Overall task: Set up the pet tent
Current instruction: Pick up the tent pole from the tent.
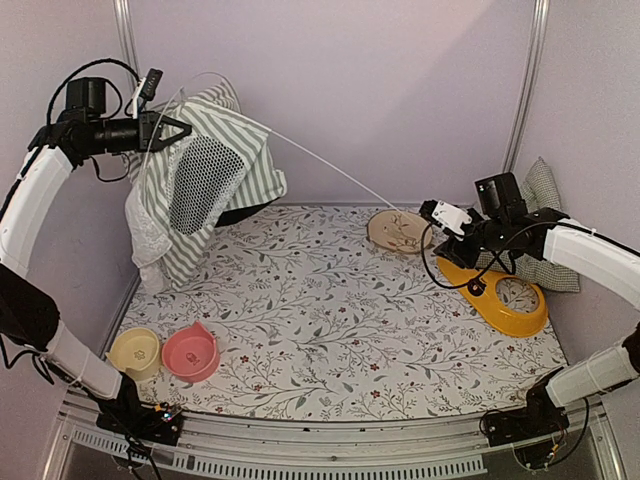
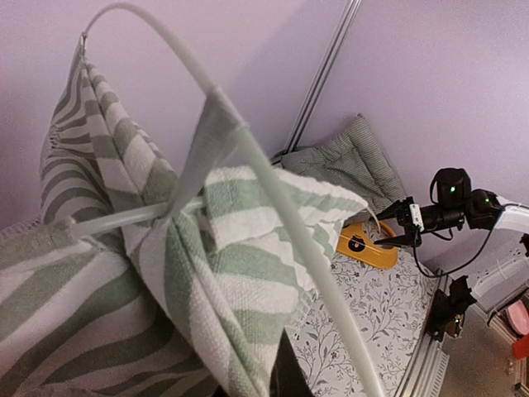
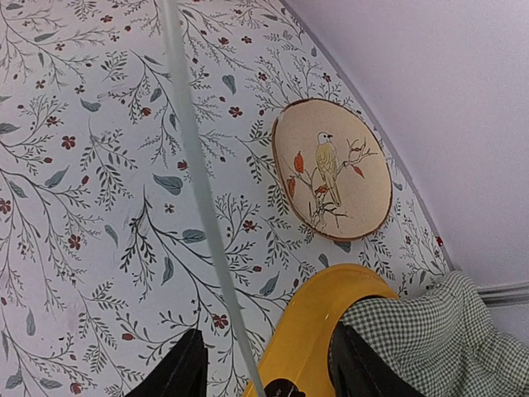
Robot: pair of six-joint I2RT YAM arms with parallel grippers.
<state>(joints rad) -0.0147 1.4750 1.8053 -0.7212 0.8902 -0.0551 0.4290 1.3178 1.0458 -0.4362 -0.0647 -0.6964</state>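
Observation:
The pet tent (image 1: 255, 160), green-and-white striped with a black mesh window (image 1: 205, 185), hangs half raised at the back left. My left gripper (image 1: 178, 130) is shut on its top, where fabric and pole meet. In the left wrist view the striped cloth (image 2: 207, 273) fills the left of the frame and a white pole (image 2: 273, 190) arches over it. One thin white pole (image 1: 330, 170) runs from the tent rightwards to my right gripper (image 1: 432, 213). In the right wrist view that pole (image 3: 202, 207) passes between the open fingers (image 3: 186, 368) without touching either; the gripper (image 3: 269, 368) hangs above the mat.
A round wooden bird plaque (image 1: 397, 230) (image 3: 332, 169) lies at the back right. Beside it sit a yellow feeder (image 1: 505, 295) (image 3: 318, 331) and a gingham cushion (image 1: 545, 190) (image 3: 430, 331). A pink bowl (image 1: 190, 352) and a yellow bowl (image 1: 135, 352) stand front left on the floral mat (image 1: 330, 310).

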